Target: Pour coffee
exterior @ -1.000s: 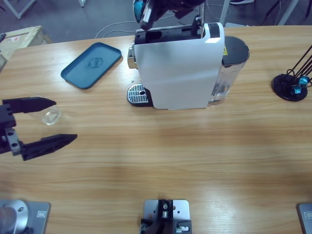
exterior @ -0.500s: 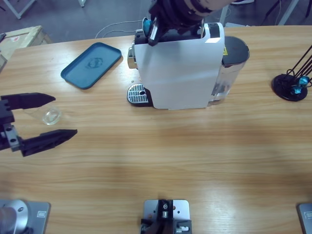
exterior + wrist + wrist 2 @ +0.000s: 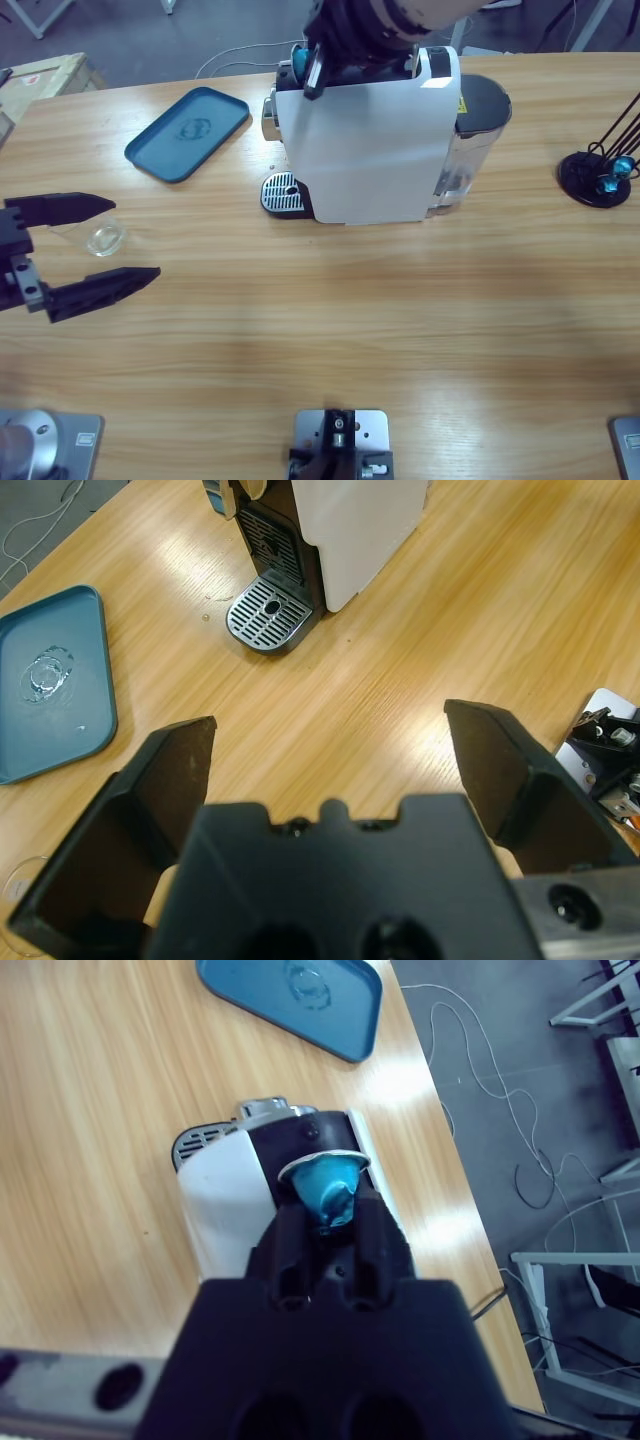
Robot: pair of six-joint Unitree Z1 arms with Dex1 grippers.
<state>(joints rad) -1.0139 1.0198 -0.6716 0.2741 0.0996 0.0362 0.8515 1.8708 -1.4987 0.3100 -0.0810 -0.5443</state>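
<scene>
Left gripper (image 3: 100, 243): jaws wide apart, low over table (image 3: 350, 330), flanking empty glass (image 3: 104, 238)
Tray (image 3: 187, 133): blue, far left side, nothing on it
Machine (image 3: 365, 150): white, centre, drip grate (image 3: 281, 193) bare
Right gripper (image 3: 312, 62): above machine top, jaws clamped on blue capsule (image 3: 327, 1188)
Coffee: none visible in glass or elsewhere
Black stand (image 3: 598, 172): far right

Open tabletop (image 3: 330, 310) across the whole near half, passage free from side to side. White coffee machine (image 3: 365, 140) blocks the far middle; right gripper (image 3: 312, 62), clamped on a blue capsule (image 3: 328, 1186), hangs over its top. Blue tray (image 3: 187, 133) far left. Clear glass (image 3: 104, 238) sits just beside the wide-spread left gripper (image 3: 100, 245). Black stand (image 3: 598, 175) far right
</scene>
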